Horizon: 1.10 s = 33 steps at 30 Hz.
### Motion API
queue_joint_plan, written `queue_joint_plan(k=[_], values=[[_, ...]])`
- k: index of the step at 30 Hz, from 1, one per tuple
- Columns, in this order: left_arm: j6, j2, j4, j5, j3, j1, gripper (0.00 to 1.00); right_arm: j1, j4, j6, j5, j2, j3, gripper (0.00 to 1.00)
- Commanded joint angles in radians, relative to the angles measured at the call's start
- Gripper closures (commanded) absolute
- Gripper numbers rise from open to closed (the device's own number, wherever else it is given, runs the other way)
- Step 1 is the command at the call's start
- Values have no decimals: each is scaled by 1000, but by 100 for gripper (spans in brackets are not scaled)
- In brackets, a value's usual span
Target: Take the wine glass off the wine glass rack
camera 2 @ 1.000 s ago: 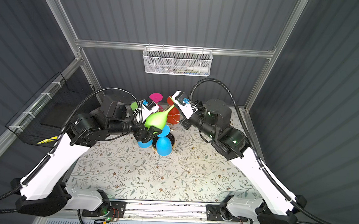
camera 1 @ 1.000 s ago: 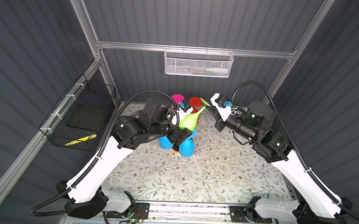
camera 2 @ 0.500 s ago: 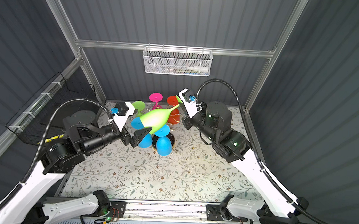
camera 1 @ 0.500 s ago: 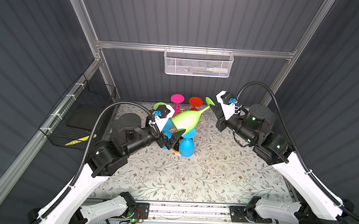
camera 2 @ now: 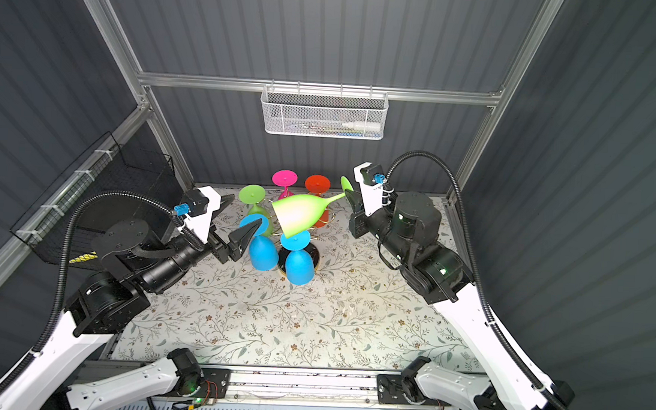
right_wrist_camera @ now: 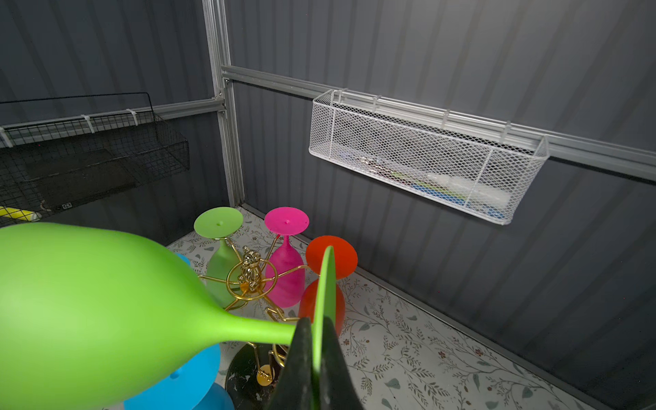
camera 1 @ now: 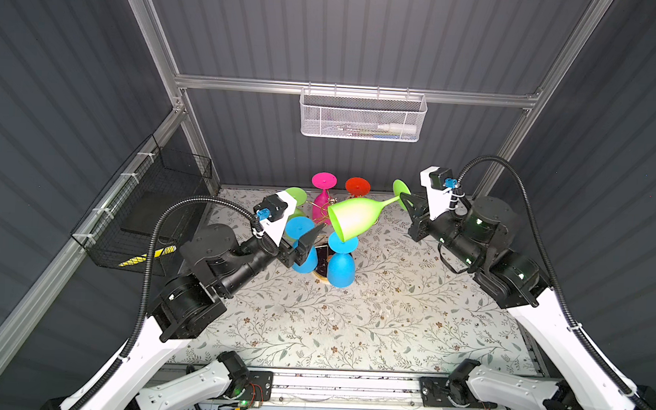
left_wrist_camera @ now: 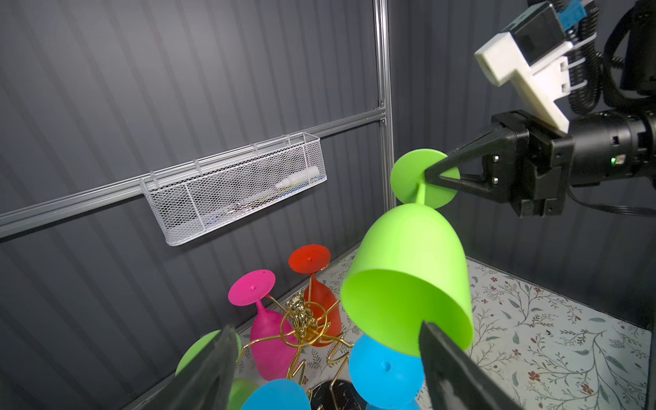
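A lime green wine glass (camera 1: 357, 215) (camera 2: 302, 214) (left_wrist_camera: 408, 284) (right_wrist_camera: 88, 301) hangs sideways in the air above the gold wine glass rack (camera 1: 320, 209) (camera 2: 313, 254) (left_wrist_camera: 301, 323) (right_wrist_camera: 250, 277). My right gripper (camera 1: 405, 199) (camera 2: 348, 193) (left_wrist_camera: 431, 174) (right_wrist_camera: 314, 340) is shut on the glass's flat foot. The bowl's mouth points toward my left gripper (camera 1: 308, 238) (camera 2: 244, 234) (left_wrist_camera: 326, 330). That gripper is open just below and left of the rim. One of its fingers (left_wrist_camera: 447, 362) overlaps the rim in the left wrist view, with nothing between the jaws.
On the rack hang upside down a pink glass (camera 1: 323, 198), a red glass (camera 1: 357, 186), another green glass (camera 1: 295, 196) and two blue glasses (camera 1: 302, 251) (camera 1: 340, 269). A white mesh basket (camera 1: 363, 116) hangs on the back wall. A black wire basket (camera 1: 150, 210) hangs at the left.
My left arm has drawn back toward the front left, away from the green glass's bowl. My right gripper kept its hold on the foot, and the glass now lies more sideways.
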Motion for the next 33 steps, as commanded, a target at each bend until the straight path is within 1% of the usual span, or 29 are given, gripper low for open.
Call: queue_joint_plan(k=[1, 7, 11, 14, 18, 20, 21, 22, 24, 27, 30, 32, 33], values=[[-15, 15, 28, 34, 15, 3, 20, -2, 37, 40, -65, -27, -7, 100], [-32, 77, 8, 109, 43, 4, 20, -2, 57, 67, -129, -28, -13, 100], [-42, 103, -6, 107, 61, 4, 22, -2, 77, 78, -196, -30, -25, 100], [-42, 113, -7, 103, 73, 3, 26, -2, 88, 89, -227, -32, -36, 100], [-44, 121, -5, 100, 80, 4, 35, -1, 101, 106, -248, -30, -51, 100], [-44, 122, -3, 103, 79, 3, 42, -2, 106, 112, -256, -28, -57, 100], [-45, 122, -1, 103, 77, 3, 49, -2, 106, 115, -259, -26, -58, 100], [-46, 122, 0, 103, 75, 3, 57, -2, 107, 118, -261, -24, -60, 100], [-46, 122, 2, 101, 75, 4, 69, -1, 109, 123, -272, -21, -60, 100], [-46, 121, 10, 102, 72, 3, 75, -1, 113, 131, -287, -15, -60, 100], [-50, 117, 12, 104, 75, 3, 88, -1, 111, 138, -293, -7, -58, 100], [-52, 111, 10, 106, 79, 3, 95, -2, 112, 144, -296, -6, -57, 96], [-52, 107, 11, 105, 78, 3, 98, -1, 113, 149, -296, -5, -57, 92]])
